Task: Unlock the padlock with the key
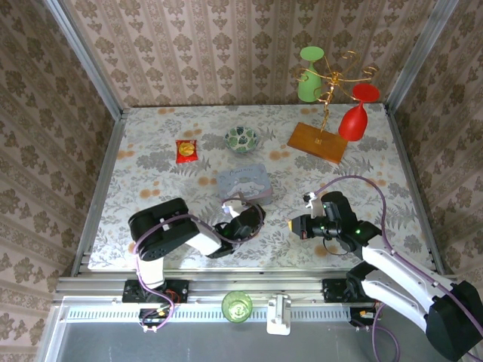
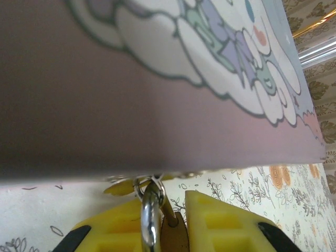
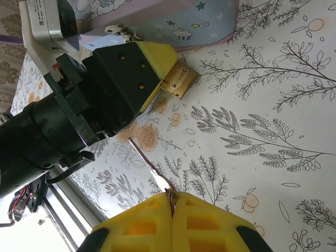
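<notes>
Brass padlock [image 2: 177, 239] is hanging just below the tin [image 2: 157, 94] in the left wrist view. Its silvery shackle [image 2: 149, 218] is looping through a catch on the tin's lower edge. The left gripper [image 2: 164, 207] is closing on the padlock's body, with a yellow finger [image 2: 226, 226] on either side.

From the right wrist, the padlock [image 3: 181, 79] is jutting out of the left gripper [image 3: 168, 68] just beside the tin's [image 3: 173, 21] corner, its brass end pointing away from the tin. The right gripper [image 3: 172, 207] is clenching a thin key [image 3: 149, 165]. The blade is angling toward the tin but stopping short of the padlock, not touching it. No keyhole can be made out.

From above, the left gripper [image 1: 240, 215] is crowding the tin's [image 1: 243, 183] near edge. The right gripper [image 1: 293, 225] is hovering off the tin's near right corner, apart from it. The padlock is too small to pick out here.

The steadying step appears to be in hand: the lock is nearly gripped, the key is gripped, and insertion has not yet begun. The next move is likely calling for the right arm to swing the key tip round to the padlock's free end. It would then line the blade up with the body's long axis before pushing in, while the left grip keeps the lock from twisting against the tin.
</notes>
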Robot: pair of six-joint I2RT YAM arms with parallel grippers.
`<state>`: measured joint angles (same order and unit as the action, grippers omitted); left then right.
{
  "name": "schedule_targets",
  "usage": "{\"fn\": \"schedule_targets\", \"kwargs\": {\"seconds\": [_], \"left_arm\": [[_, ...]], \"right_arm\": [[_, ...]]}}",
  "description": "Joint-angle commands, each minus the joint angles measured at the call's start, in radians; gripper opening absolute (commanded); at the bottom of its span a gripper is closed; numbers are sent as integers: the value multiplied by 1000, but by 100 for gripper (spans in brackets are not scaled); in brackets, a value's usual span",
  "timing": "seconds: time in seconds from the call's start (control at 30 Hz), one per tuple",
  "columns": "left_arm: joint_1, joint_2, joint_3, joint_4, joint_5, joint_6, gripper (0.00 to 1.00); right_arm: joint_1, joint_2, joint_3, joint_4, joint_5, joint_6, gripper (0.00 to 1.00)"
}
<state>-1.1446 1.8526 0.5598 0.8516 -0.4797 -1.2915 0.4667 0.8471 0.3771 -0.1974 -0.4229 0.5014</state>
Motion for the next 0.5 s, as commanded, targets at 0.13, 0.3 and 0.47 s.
{"fn": "schedule_targets", "kwargs": {"seconds": [0.13,0.3,0.47], "left_arm": [[13,-72,-75,-145,109,18,1],[37,-166,-149,-88,133,53,0],[57,-204,-175,-11,182,29,0]], "right_arm": [[-5,121,-40,110,-39,56,0],[-3,229,-41,249,-133,116,0],[6,304,-33,295,-168,130,0]]}}
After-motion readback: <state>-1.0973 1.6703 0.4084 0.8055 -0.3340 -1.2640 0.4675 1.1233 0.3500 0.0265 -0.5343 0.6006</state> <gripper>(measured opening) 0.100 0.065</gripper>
